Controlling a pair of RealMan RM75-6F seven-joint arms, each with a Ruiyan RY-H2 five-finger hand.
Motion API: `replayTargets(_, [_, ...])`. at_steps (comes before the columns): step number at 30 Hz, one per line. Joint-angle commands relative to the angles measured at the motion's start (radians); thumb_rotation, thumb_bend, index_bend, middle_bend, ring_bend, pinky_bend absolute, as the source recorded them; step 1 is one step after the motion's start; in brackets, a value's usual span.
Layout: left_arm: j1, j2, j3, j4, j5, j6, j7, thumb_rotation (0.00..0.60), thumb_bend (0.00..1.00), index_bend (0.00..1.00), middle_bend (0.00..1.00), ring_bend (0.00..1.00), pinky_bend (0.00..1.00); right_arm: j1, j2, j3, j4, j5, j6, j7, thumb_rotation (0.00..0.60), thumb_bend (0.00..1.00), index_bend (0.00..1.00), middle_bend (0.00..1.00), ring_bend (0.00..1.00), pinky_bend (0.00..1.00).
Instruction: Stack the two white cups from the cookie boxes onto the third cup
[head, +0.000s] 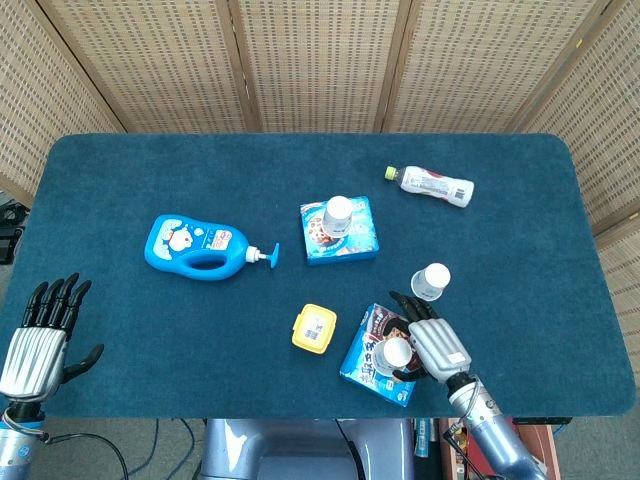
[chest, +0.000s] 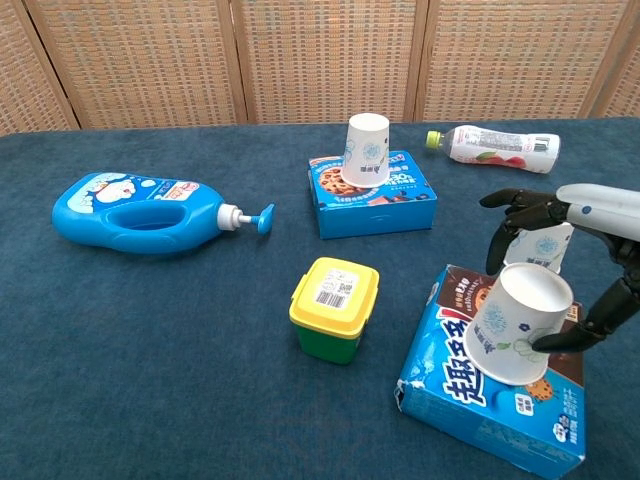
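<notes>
One white cup (head: 339, 211) (chest: 367, 148) stands upside down on the far cookie box (head: 362, 240) (chest: 385, 205). A second white cup (head: 395, 353) (chest: 515, 325) sits tilted on the near cookie box (head: 360, 362) (chest: 465, 400). My right hand (head: 435, 345) (chest: 600, 250) curls around this cup, thumb against its side and fingers arched over its far side. The third cup (head: 432, 281) (chest: 550, 250) stands on the table just behind that hand, partly hidden by the fingers in the chest view. My left hand (head: 40, 335) hovers at the near left edge with fingers apart, holding nothing.
A blue pump bottle (head: 200, 247) (chest: 140, 212) lies at the left. A small yellow-lidded box (head: 314, 328) (chest: 334, 307) stands left of the near cookie box. A drink bottle (head: 432, 185) (chest: 495, 145) lies at the back right.
</notes>
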Motion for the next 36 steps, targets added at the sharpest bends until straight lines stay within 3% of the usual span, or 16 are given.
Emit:
replayTargets(1, [0.0,0.0,0.0,0.0,0.001,0.001,0.0,0.6,0.25,0.0,0.0,0.0,0.0,0.001,-0.002,-0.002,0.003,0.0,0.002,0.0,0.6,0.13,0.41,0.06,0.0,0.0])
replayTargets(8, [0.002,0.0,0.001,0.001,0.004,0.004,-0.002,0.6,0.25,0.0,0.0,0.0,0.0,-0.002,-0.003,-0.004,0.001,-0.003,0.017,-0.001,0.6,0.13,0.47,0.1,0.0,0.0])
replayTargets(23, [0.004,0.0,-0.001,0.003,0.006,0.01,-0.006,0.6,0.25,0.0,0.0,0.0,0.0,0.007,0.028,0.014,-0.039,-0.021,0.043,-0.018,0.6,0.13,0.48,0.12,0.0,0.0])
replayTargets(36, [0.007,0.001,-0.001,0.0,0.011,0.017,-0.003,0.6,0.25,0.0,0.0,0.0,0.0,0.062,0.13,0.124,-0.077,0.049,0.057,-0.054,0.6,0.13,0.48,0.12,0.0,0.0])
